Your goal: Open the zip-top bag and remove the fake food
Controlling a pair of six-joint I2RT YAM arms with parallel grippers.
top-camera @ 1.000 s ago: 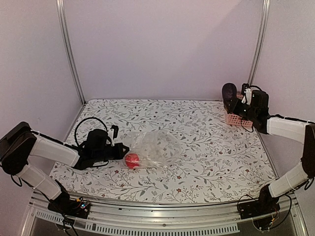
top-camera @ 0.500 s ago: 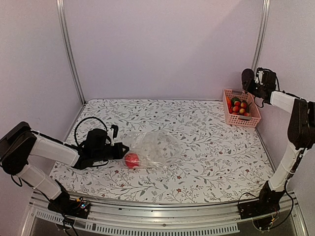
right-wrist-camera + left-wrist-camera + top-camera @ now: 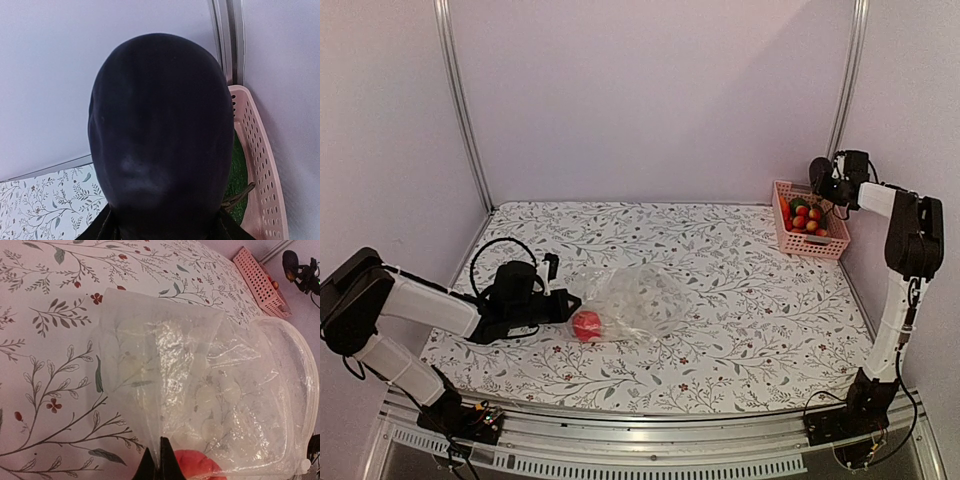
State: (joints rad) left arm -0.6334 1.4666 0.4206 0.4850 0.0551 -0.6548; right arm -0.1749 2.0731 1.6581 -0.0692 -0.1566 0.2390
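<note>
Moved since the earlier view: the right arm, now farther back and slightly lower, over the pink basket (image 3: 809, 243); the left arm and the bag are unchanged.

1. Left tool (image 3: 560, 303): near left, low over the desk (image 3: 740, 330). Fully closed, pinching a corner of bag film.
2. Zip-top bag (image 3: 638, 298): mid-desk, slack, with its zip strip on the side away from the left tool. One red piece (image 3: 586, 325) remains inside, just beside that tool.
3. Pink basket: far right corner, holding fake food (image 3: 805, 215) in red, orange and green.
4. Right tool (image 3: 832, 180): above the basket's far edge, half closed around a dark purple piece (image 3: 818, 170).

Risks:
- The purple piece, let go from that height near the rim, probably bounces or lands outside the basket.
- The thin pinch on the film may slip once the bag is tugged.
- The round red piece could roll free across the desk.
</note>
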